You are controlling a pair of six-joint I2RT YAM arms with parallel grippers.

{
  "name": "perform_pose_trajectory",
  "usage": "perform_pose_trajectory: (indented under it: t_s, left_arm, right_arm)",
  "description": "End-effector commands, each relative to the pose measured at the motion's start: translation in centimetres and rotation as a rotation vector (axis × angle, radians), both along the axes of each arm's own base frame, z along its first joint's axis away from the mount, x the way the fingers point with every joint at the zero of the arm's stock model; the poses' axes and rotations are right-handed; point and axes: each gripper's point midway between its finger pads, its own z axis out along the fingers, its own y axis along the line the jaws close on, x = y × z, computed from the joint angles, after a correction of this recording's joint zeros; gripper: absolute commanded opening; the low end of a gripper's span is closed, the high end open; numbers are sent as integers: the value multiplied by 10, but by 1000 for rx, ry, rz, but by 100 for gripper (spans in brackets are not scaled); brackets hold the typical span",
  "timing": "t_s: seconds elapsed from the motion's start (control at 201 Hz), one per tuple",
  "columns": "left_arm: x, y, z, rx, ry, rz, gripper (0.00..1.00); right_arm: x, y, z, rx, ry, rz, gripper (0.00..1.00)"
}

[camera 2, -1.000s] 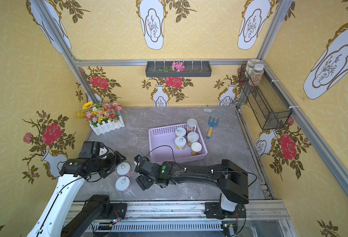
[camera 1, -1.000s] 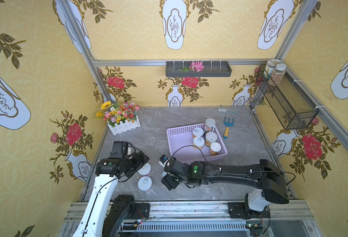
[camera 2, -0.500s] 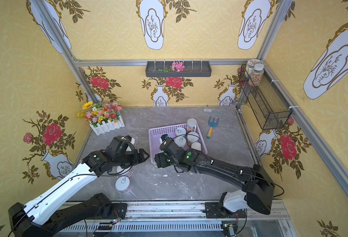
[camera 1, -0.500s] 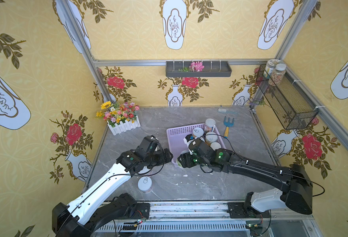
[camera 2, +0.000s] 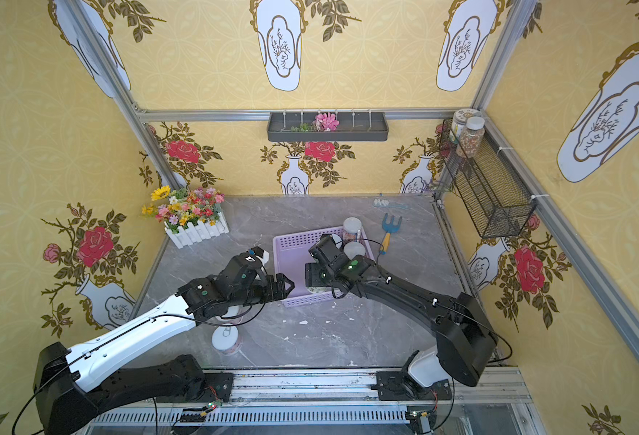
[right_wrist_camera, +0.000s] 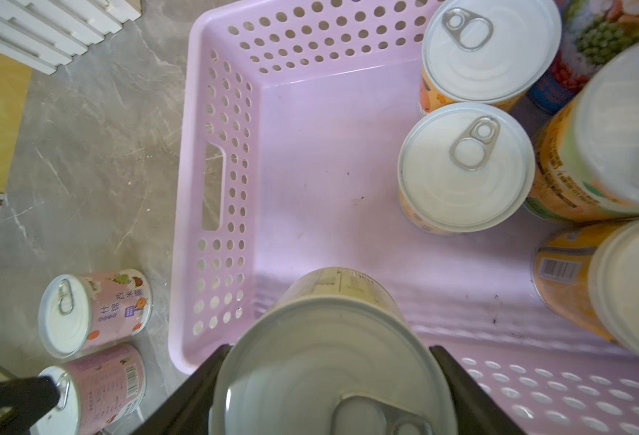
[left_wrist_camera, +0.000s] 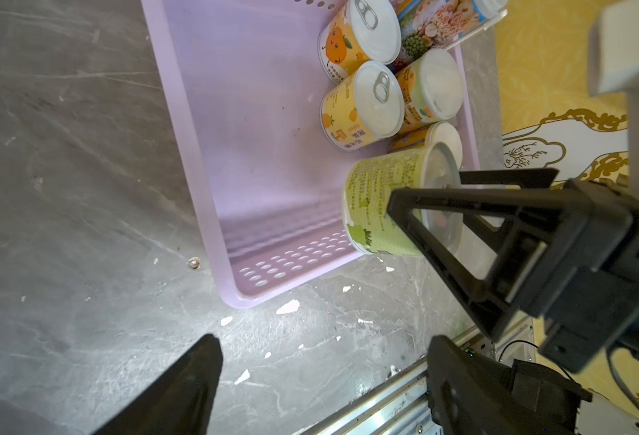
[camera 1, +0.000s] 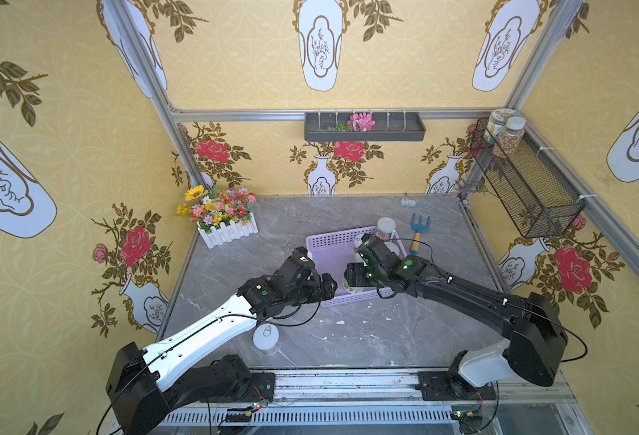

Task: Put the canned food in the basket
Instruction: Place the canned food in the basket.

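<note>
**tabletop_tom:** What's the right gripper (right_wrist_camera: 329, 361) doing?

**yam_fan:** It's squeezing a yellow-green pull-tab can (left_wrist_camera: 370, 177) by its sides, right at the near wall of the lavender basket (camera 1: 329, 244). I can't tell if the can is touching the floor.

**tabletop_tom:** And the left gripper (left_wrist_camera: 323, 341)?

**yam_fan:** It's hanging just outside the near-left corner, spread wide and carrying nothing. Five cans are sitting along the basket's right side, and two pink cans (right_wrist_camera: 95, 309) (right_wrist_camera: 103, 384) are standing on the marble table (camera 1: 348, 339) beside it.

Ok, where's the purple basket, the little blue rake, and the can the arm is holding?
purple basket (camera 1: 333, 241): in a top view, on its holed far wall.
blue rake (camera 1: 420, 223): in a top view, on its pronged head.
held can (right_wrist_camera: 310, 361): right wrist view, on its silver lid.
</note>
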Motion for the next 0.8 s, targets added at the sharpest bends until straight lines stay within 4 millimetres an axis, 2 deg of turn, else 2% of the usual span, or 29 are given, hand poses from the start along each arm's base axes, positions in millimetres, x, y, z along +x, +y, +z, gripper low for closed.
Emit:
perform_pose_trajectory:
  t_s: [0.0, 0.319, 0.543, 0.792]
  left_arm:
    - [3, -5, -2, 37, -48, -23, 91]
    - [0, -13, -11, 57, -41, -36, 92]
    - [-1, -12, -17, 60, -28, -34, 92]
    - [-2, -14, -25, 71, -4, -39, 93]
  right_arm:
    - [14, 4, 4, 26, -26, -33, 54]
    - [27, 5, -8, 19, -6, -43, 53]
    - [21, -11, -32, -87, 29, -55, 53]
    - [23, -31, -43, -208, 24, -63, 53]
